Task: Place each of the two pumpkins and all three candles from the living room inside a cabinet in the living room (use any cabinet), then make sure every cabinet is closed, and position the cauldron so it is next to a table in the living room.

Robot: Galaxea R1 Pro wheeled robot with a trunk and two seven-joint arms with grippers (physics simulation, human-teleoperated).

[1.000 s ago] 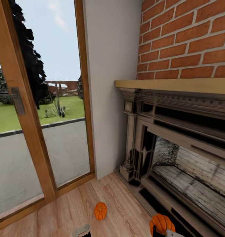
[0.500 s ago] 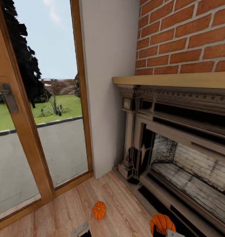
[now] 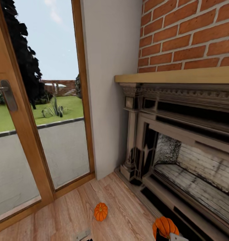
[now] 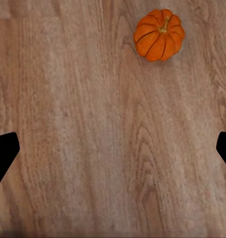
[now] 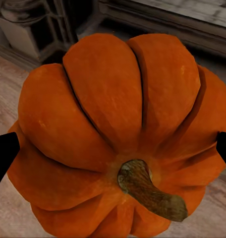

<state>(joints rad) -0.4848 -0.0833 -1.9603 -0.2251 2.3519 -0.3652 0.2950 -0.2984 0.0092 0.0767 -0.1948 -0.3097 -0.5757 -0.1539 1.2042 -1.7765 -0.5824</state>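
My view has tilted down slightly; right fingers point(image 5: 113, 148) still grip one pumpkin point(image 5: 118, 134), left fingers point(image 4: 113, 148) spread above the floor pumpkin point(image 4: 159, 34).

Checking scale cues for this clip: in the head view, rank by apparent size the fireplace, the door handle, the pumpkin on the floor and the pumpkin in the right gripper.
1. fireplace
2. door handle
3. held pumpkin, in the right gripper; partly cut off and nearer the camera, so its lead is unsure
4. floor pumpkin
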